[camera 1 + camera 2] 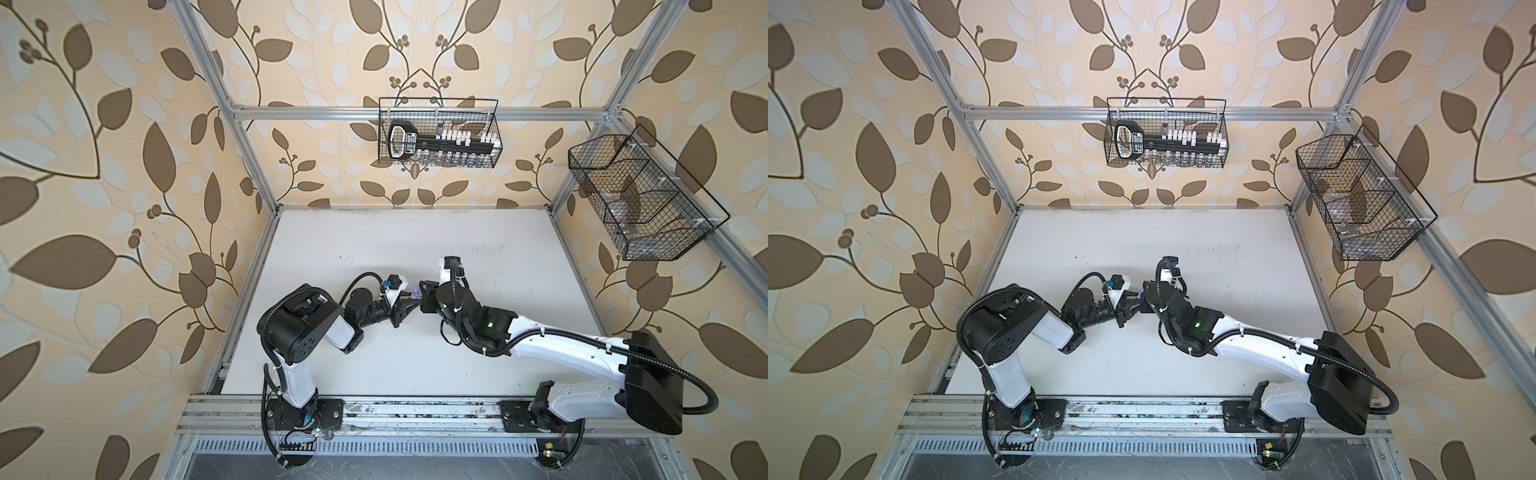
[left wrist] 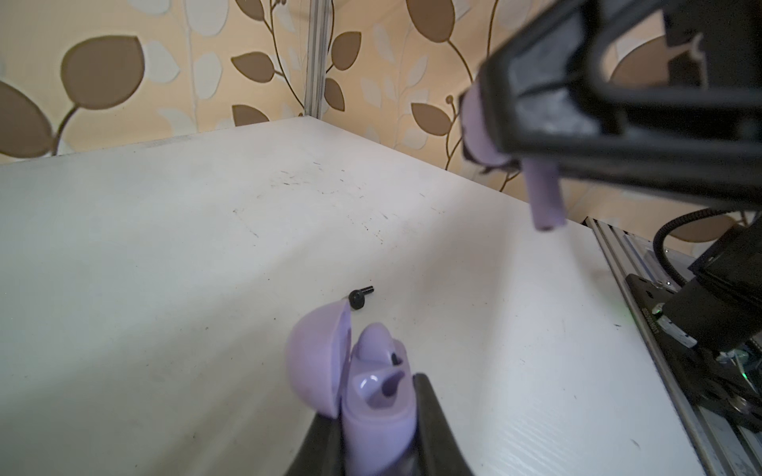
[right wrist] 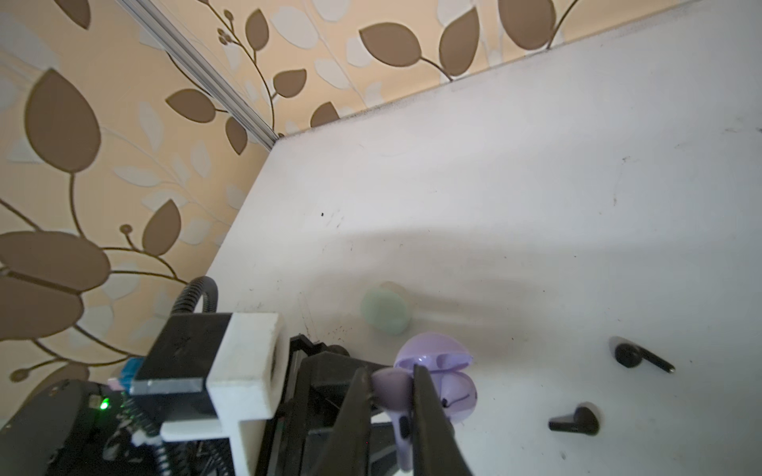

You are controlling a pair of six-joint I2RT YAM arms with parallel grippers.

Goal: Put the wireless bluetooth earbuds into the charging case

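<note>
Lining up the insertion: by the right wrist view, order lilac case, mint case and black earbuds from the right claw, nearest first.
1. lilac case, beside the right claw.
2. mint case, on the table beyond.
3. black earbuds, off aside; both too close to rank.

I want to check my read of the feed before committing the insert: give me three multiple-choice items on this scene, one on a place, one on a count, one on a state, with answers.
1. Where is the lilac charging case?
A. lying on the table
B. clamped in the left gripper
C. clamped in the right gripper
2. How many black earbuds lie on the table in the right wrist view?
A. one
B. two
C. four
3. The case's lid is:
A. shut
B. missing
C. open
Answers: 1 B, the left gripper's jaws flank its body. 2 B, two lie apart on the white surface. 3 C, it is swung back, baring a seated lilac earbud; the right gripper holds the other lilac earbud.
</note>
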